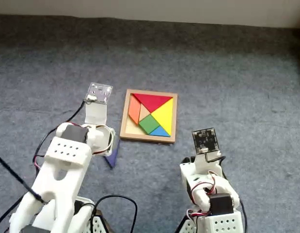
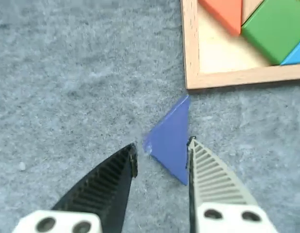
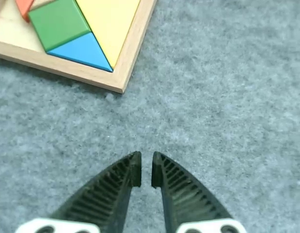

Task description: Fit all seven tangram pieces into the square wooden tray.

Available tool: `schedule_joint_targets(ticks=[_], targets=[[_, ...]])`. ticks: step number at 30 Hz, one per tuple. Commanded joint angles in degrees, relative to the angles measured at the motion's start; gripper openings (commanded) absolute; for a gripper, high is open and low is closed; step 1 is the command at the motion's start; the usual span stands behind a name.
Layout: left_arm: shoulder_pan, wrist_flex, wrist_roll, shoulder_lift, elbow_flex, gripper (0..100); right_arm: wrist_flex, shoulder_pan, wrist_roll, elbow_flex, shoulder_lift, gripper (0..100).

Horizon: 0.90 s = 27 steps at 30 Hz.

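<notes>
The table is covered with a fuzzy grey carpet [image 1: 227, 73], a bit patchy with lighter and darker spots. A square wooden tray [image 1: 124, 119] lies flat on it, near the middle. A dark blue triangle [image 2: 169, 141] sits on the carpet too (not inside the tray), just beside the tray's near left corner. One tip points at that corner.

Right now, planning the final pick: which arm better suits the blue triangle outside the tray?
Left. The left end effector straddles the blue triangle beside the tray; the right end effector is farther off.
</notes>
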Motion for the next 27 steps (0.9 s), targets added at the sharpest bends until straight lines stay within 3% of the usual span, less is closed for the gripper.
schedule_joint_targets(ticks=[1,10,16,21,27], targets=[[-0.40,-2.11,1.23,-5.41,-1.01,17,0.22,0.75,-0.53,6.81,-0.75,5.5],[2.07,-5.10,3.87,0.13,-1.01,18,0.22,0.84,-0.53,6.81,-0.75,5.5],[0.22,1.05,0.62,3.38,-0.75,32,0.22,0.84,-0.53,6.81,-0.75,5.5],[-4.44,1.14,0.18,6.81,-0.40,32,0.40,0.84,-0.53,6.81,-0.75,5.5],[-1.45,-1.32,0.18,17.89,-0.92,32,0.40,0.84,-0.53,6.81,-0.75,5.5]])
